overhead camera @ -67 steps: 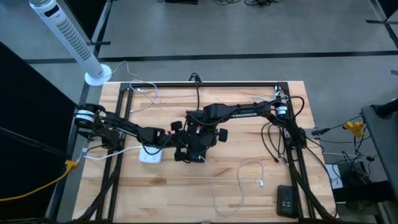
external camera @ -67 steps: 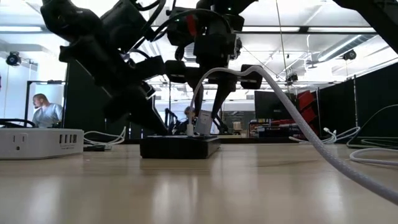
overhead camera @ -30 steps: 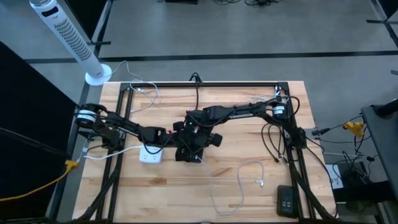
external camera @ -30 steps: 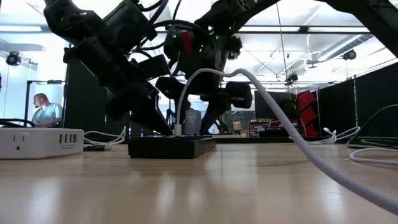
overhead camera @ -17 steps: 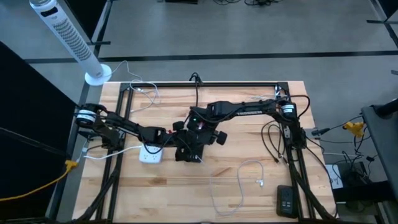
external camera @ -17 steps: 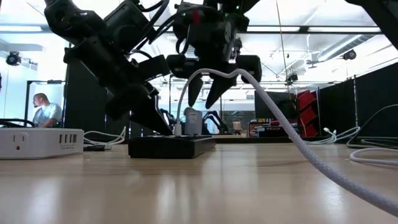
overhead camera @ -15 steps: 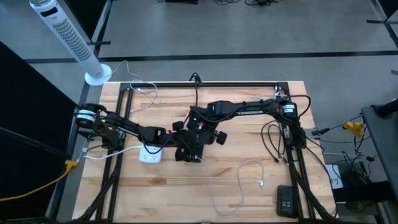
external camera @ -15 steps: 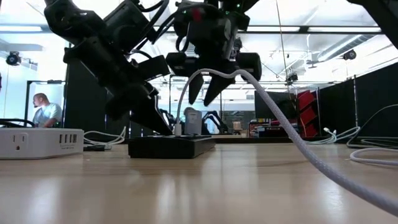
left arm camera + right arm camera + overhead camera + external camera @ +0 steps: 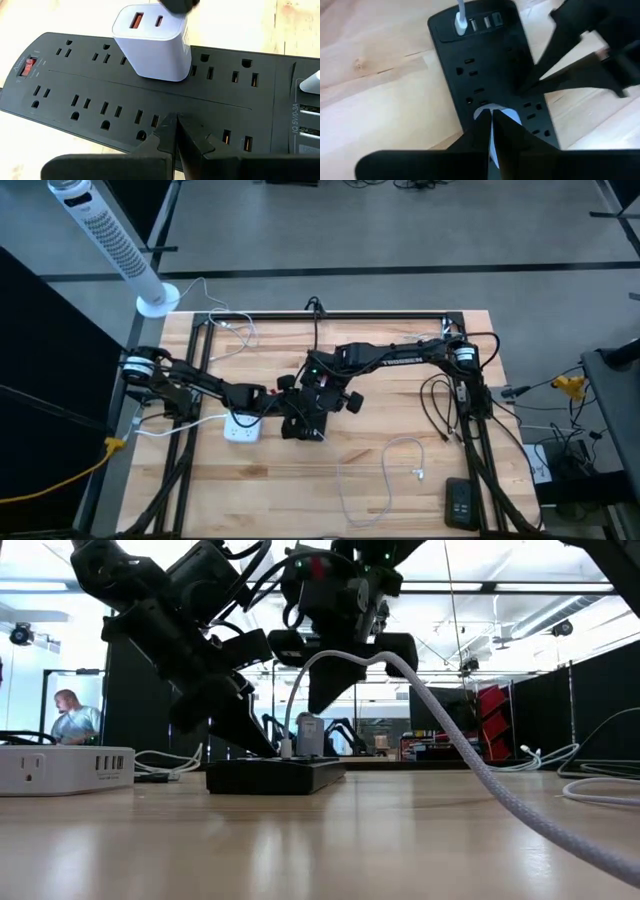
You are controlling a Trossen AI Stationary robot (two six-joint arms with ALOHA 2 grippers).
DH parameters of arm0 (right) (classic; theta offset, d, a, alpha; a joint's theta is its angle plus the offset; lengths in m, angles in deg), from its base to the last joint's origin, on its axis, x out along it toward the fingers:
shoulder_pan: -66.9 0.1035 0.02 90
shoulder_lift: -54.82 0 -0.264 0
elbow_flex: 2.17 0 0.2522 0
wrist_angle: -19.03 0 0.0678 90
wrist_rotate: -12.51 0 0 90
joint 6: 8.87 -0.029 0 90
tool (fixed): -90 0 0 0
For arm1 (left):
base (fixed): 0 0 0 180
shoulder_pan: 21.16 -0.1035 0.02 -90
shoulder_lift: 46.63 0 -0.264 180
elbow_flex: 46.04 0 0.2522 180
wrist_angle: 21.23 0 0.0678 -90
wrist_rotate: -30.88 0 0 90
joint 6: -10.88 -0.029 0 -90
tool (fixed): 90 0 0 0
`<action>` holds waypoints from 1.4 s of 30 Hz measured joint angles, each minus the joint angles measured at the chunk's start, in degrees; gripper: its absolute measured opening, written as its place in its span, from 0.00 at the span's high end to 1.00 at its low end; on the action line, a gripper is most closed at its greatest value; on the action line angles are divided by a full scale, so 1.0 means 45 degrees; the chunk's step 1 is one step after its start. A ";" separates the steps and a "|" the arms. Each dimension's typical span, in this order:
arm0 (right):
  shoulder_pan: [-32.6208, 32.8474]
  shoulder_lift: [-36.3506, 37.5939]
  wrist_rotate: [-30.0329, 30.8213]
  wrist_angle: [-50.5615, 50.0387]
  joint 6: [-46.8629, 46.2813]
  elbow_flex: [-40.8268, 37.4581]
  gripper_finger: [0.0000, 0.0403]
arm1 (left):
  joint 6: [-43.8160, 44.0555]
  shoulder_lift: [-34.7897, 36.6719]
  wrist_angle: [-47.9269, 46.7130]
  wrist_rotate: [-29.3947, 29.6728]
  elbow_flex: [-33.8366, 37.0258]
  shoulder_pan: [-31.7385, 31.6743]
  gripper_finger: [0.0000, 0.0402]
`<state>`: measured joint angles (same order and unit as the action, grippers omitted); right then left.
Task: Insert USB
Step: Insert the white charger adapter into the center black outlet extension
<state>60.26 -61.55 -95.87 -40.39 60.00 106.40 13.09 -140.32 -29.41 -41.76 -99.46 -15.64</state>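
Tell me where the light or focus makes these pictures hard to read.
Low view: bright ceiling lights behind turn both arms into silhouettes, the table shows glare, and the near white cable is blurred. Left wrist view: strip and charger are sharp. Right wrist view: the near fingers are soft.

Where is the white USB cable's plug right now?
The white USB cable's plug sits in an end port of the black power strip at mid-table, near the white charger.

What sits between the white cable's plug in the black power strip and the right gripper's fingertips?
In the right wrist view, only the power strip itself: two empty USB ports beside the plug, then rows of empty outlets down to the shut right gripper, poised over the white charger.
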 joint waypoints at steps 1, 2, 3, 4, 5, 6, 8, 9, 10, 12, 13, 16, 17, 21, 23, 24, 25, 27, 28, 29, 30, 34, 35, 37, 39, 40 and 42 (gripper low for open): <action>-0.0015 0.0002 -0.0016 0.0162 -0.0055 -0.0121 0.99 | 0.0004 0.0001 -0.0001 0.0000 0.0000 0.0000 1.00; -0.0037 0.0021 -0.0017 0.0344 -0.0079 -0.0264 1.00 | 0.0008 0.0005 -0.0001 0.0000 0.0000 -0.0004 1.00; -0.0058 0.0029 -0.0077 0.0432 -0.0085 -0.0374 1.00 | 0.0009 0.0005 0.0000 0.0000 0.0000 0.0001 1.00; -0.0087 0.0031 -0.0125 0.0439 -0.0089 -0.0450 1.00 | 0.0009 0.0005 0.0000 0.0005 0.0000 0.0001 1.00; -0.0103 0.0046 -0.0125 0.0431 -0.0089 -0.0498 1.00 | 0.0009 0.0005 -0.0002 0.0002 0.0005 -0.0002 1.00; -0.0109 0.0049 -0.0127 0.0430 -0.0122 -0.0509 1.00 | 0.0013 0.0005 -0.0002 0.0004 0.0005 -0.0002 1.00; -0.0110 0.0069 -0.0113 0.0427 -0.0135 -0.0509 1.00 | 0.0009 0.0005 0.0005 0.0005 0.0005 0.0001 1.00; -0.0110 0.0129 -0.0094 0.0418 -0.0137 -0.0509 1.00 | 0.0009 0.0005 0.0006 0.0005 0.0005 -0.0003 1.00; -0.0110 0.0178 -0.0024 0.0424 -0.0137 -0.0509 1.00 | 0.0009 0.0005 0.0005 0.0005 0.0005 -0.0001 1.00; -0.0120 0.0312 0.0115 0.0519 -0.0162 -0.0509 1.00 | 0.0009 0.0005 0.0010 0.0005 0.0005 -0.0004 1.00; -0.0148 0.0378 0.0183 0.0601 -0.0167 -0.0509 1.00 | 0.0009 0.0005 0.0009 0.0010 0.0009 -0.0003 1.00; -0.0311 0.0570 0.0174 0.0860 -0.0388 -0.0509 1.00 | 0.0009 0.0010 0.0008 0.0010 0.0010 -0.0002 1.00; -0.0383 0.0583 0.0170 0.0969 -0.0507 -0.0509 1.00 | 0.0009 0.0008 0.0007 0.0010 0.0010 -0.0004 1.00; -0.0613 0.0389 0.0072 0.0933 -0.0797 -0.0509 1.00 | 0.0009 0.0010 0.0009 0.0010 0.0010 -0.0004 1.00; -0.0646 0.0165 0.0018 0.0955 -0.0878 -0.0509 1.00 | 0.0009 0.0010 0.0005 0.0006 0.0010 -0.0004 1.00; -0.0654 0.0056 -0.0001 0.0992 -0.0880 -0.0505 1.00 | 0.0009 0.0010 0.0005 0.0010 0.0010 -0.0001 1.00; -0.0654 -0.0044 -0.0027 0.1043 -0.0874 -0.0474 1.00 | 0.0009 0.0010 0.0005 0.0007 0.0010 0.0001 1.00; -0.0644 -0.0177 -0.0078 0.1042 -0.0875 -0.0460 1.00 | 0.0009 0.0010 0.0003 0.0010 0.0010 0.0001 1.00; -0.0644 -0.0235 -0.0113 0.1047 -0.0871 -0.0452 1.00 | 0.0009 0.0010 0.0005 0.0005 0.0010 0.0000 1.00; -0.0657 -0.0256 -0.0138 0.1047 -0.0871 -0.0447 1.00 | 0.0009 0.0010 0.0000 0.0009 0.0010 -0.0003 1.00; -0.0666 -0.0273 -0.0148 0.1045 -0.0874 -0.0446 1.00 | 0.0009 0.0010 0.0000 0.0009 0.0010 0.0001 1.00; -0.0717 -0.0188 -0.0129 0.1027 -0.0861 -0.0461 1.00 | 0.0009 0.0010 0.0000 0.0007 0.0010 -0.0001 1.00; -0.0721 -0.0147 -0.0088 0.1010 -0.0848 -0.0469 1.00 | 0.0009 0.0010 0.0000 0.0006 0.0010 -0.0002 1.00; -0.0719 0.0007 0.0012 0.0986 -0.0834 -0.0488 1.00 | 0.0009 0.0010 0.0000 0.0010 0.0010 -0.0003 1.00; -0.0715 0.0147 0.0091 0.0947 -0.0805 -0.0509 1.00 | 0.0009 0.0010 0.0000 0.0010 0.0010 0.0001 1.00; -0.0717 0.0204 0.0107 0.0880 -0.0788 -0.0515 1.00 | 0.0009 0.0010 -0.0005 0.0010 0.0010 -0.0004 1.00; -0.0722 0.0277 0.0084 0.0935 -0.0837 -0.0519 1.00 | 0.0009 0.0010 0.0000 0.0010 0.0010 0.0001 1.00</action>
<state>57.01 -60.31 -95.49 -36.19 56.23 104.06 13.13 -140.28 -29.41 -41.71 -99.42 -15.64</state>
